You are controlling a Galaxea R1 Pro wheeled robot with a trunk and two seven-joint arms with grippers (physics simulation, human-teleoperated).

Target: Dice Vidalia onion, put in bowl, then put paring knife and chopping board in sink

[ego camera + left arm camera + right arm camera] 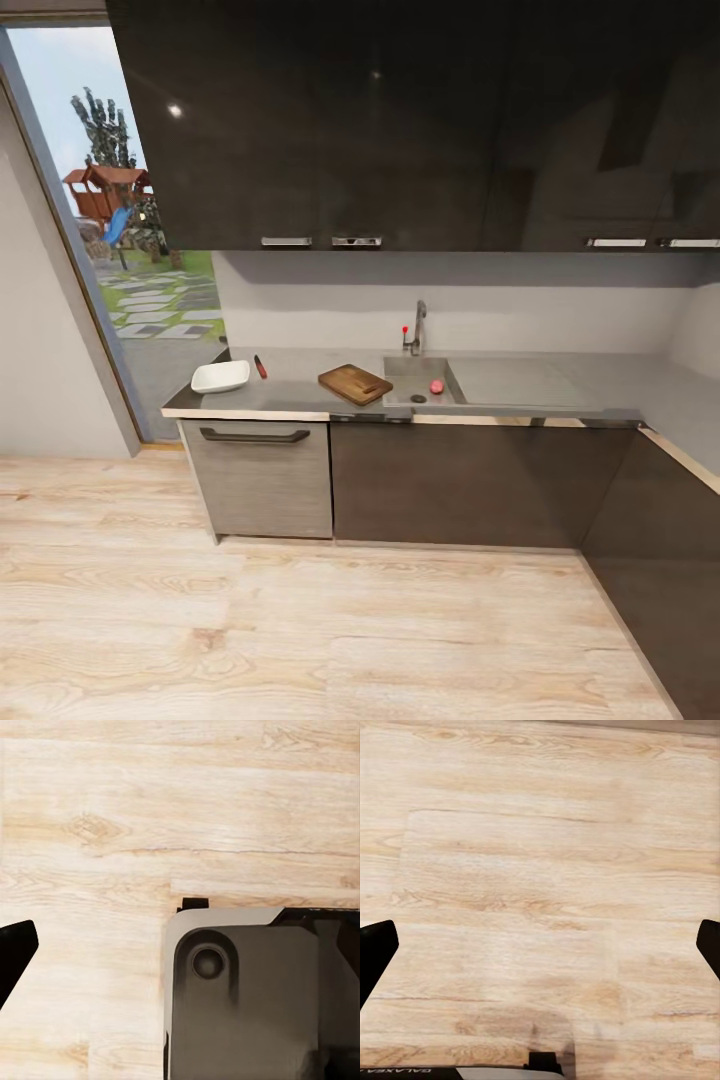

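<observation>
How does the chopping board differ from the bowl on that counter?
The chopping board is a dark brown, flat wooden slab, while the bowl is white and has raised sides. The chopping board lies right beside the sink; the bowl sits toward the countertop's far left end, with the paring knife between them. Both rest on the countertop and hold nothing.

Upside-down white lettering reading "GALAXEA" is showing on a dark strip of the robot's base [405,1071], at about seven o'clock in the right wrist view.
</observation>
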